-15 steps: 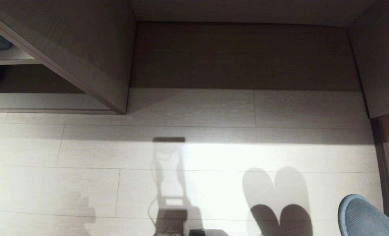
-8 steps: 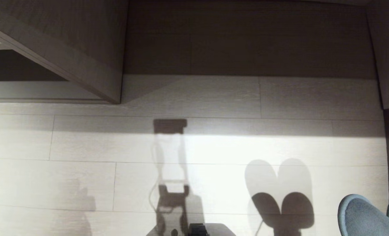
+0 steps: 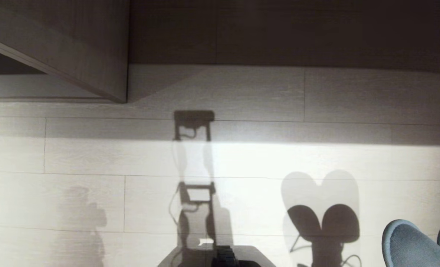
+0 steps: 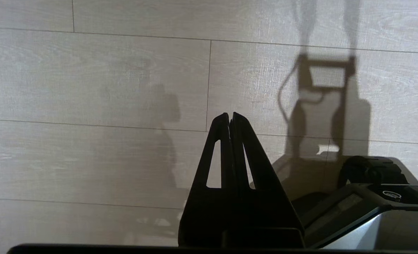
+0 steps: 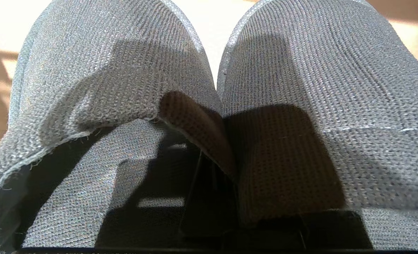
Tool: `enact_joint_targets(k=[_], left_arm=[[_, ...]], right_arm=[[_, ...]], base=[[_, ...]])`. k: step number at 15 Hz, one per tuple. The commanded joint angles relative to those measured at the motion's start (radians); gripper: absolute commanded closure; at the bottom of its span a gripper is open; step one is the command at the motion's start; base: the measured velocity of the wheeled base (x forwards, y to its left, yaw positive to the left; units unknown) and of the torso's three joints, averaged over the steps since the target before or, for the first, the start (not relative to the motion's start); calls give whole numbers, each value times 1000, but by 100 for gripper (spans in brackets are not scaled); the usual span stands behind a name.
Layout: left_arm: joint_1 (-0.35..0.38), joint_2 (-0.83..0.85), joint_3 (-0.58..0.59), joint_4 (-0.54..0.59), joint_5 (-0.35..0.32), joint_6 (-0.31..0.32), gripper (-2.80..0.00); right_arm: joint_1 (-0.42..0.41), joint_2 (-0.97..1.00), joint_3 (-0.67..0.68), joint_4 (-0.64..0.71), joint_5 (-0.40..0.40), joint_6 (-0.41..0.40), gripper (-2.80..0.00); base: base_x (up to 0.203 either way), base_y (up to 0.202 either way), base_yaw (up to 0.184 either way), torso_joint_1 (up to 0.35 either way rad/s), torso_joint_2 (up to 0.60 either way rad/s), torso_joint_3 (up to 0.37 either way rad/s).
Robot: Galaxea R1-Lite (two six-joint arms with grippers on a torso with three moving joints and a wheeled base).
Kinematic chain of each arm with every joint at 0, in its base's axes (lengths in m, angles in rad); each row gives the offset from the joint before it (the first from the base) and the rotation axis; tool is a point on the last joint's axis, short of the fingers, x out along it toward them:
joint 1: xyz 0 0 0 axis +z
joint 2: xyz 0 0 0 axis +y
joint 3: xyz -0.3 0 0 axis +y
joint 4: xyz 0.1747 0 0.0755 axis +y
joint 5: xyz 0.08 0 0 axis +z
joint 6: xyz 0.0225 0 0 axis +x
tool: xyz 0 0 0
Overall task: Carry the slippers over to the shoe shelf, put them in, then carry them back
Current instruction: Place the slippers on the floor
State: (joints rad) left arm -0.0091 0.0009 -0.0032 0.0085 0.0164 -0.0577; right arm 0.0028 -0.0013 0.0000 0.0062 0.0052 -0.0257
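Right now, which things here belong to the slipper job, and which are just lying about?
Part of the job: the grey slippers, pinched in the right gripper; the shoe shelf, far left in the head view.
Just there: the left gripper, shut and empty over the floor; the desk recess straight ahead.

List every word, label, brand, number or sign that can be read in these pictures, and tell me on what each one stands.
No text can be read.
Small round emblem on the robot's dark base housing: too small to read.
Grey knitted fabric slippers: no label shows.
Pale wood-grain floor planks and grey-beige wood-grain shelf panels: no writing.
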Motion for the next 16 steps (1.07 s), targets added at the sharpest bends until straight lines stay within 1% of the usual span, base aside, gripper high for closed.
enact_joint_targets(k=[1, 16], left_arm=[[0, 1, 0, 1, 0, -1, 0], [0, 1, 3, -8, -1, -1, 0]], right_arm=[[0, -2, 2, 0, 1, 0, 0], [0, -2, 2, 0, 1, 0, 0]], base=[[0, 0, 0, -2, 2, -193], [0, 0, 0, 3, 2, -194]])
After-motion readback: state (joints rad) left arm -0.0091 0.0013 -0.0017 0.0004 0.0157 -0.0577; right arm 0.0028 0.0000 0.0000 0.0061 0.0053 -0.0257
